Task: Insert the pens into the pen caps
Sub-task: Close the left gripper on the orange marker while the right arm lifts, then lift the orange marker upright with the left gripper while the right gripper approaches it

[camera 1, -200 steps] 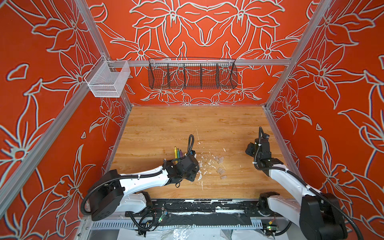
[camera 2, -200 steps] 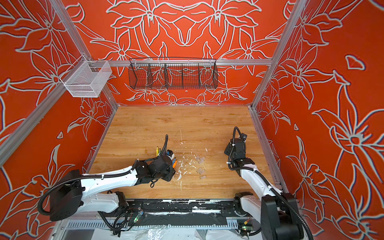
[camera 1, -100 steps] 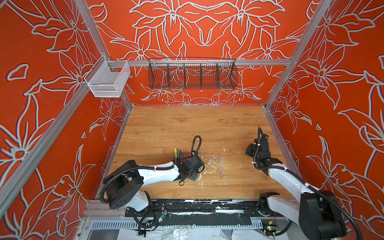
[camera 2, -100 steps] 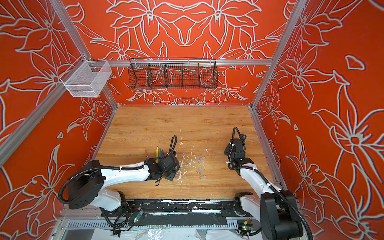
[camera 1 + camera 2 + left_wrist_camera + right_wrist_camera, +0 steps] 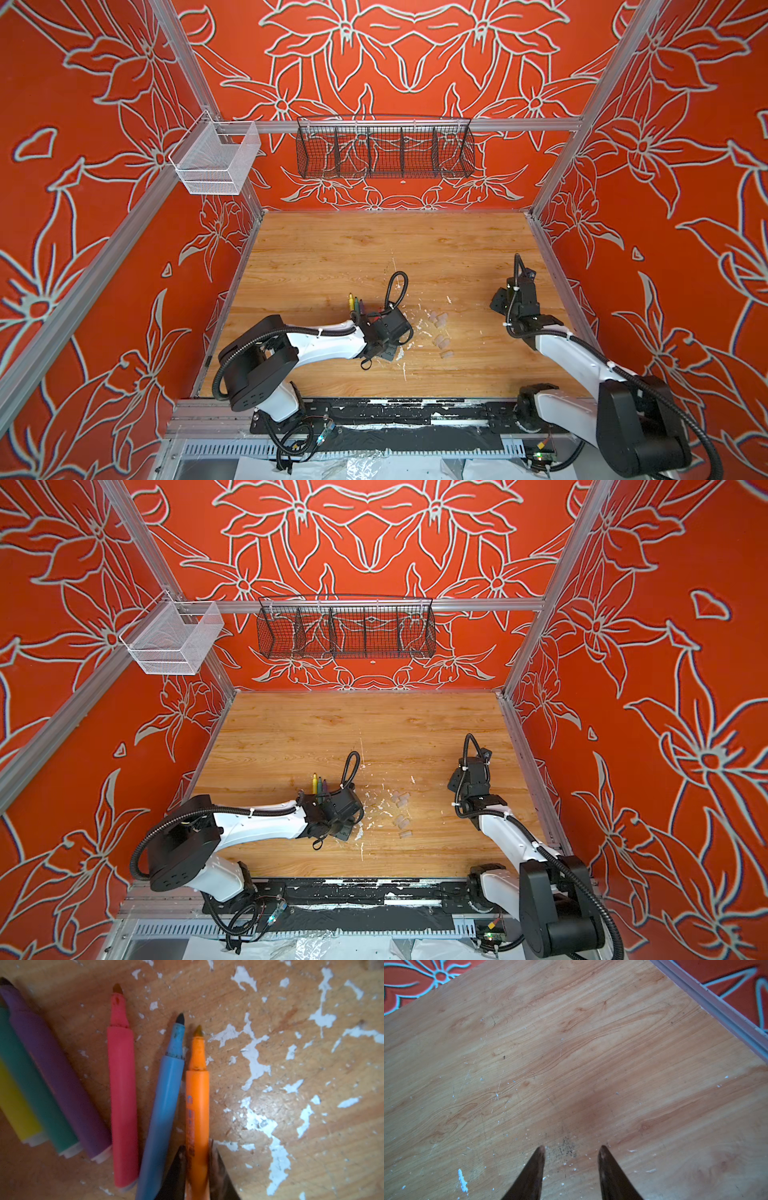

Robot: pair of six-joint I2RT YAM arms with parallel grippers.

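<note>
**Left claw on the orange pen, caps sitting off to the side**

Biggest stuff first. The orange flower-print walls (image 5: 124, 124) box the cell in. A black wire basket (image 5: 384, 147) hangs at 12 o'clock and a white mesh basket (image 5: 216, 162) at 10 o'clock. The desk (image 5: 374, 249) is scuffed wood grain.

The left arm (image 5: 324, 347) lies low across the near side. Its wrist block covers the claw in both top views, so only the wrist cam helps. There the left claw (image 5: 196, 1167) is pinched narrow on the orange pen (image 5: 197, 1105), with a dark finger against each side of the barrel. The pen's back end is cut off by the frame edge.

The right arm (image 5: 573, 357) is at 3 o'clock on the desk, well apart from everything. The right claw (image 5: 572, 1151) stands wide and empty over bare wood.

The pens (image 5: 355, 305) lie at 11 o'clock from the left wrist. From above only the yellow, green and purple tips poke out. The wrist cam shows all six, uncapped:
- The blue pen (image 5: 164, 1105) is just beside the orange one.
- The pink pen (image 5: 122, 1095) comes next.
- The purple pen (image 5: 62, 1084), green pen (image 5: 27, 1084) and yellow pen (image 5: 12, 1105) are packed together, and the last two are clipped by the frame.

The pen caps (image 5: 441, 341) show only in the top views, at 3 o'clock from the left wrist. They're too small and see-through to count.

White paint flecks (image 5: 253, 1059) litter the wood beside the orange pen.
</note>
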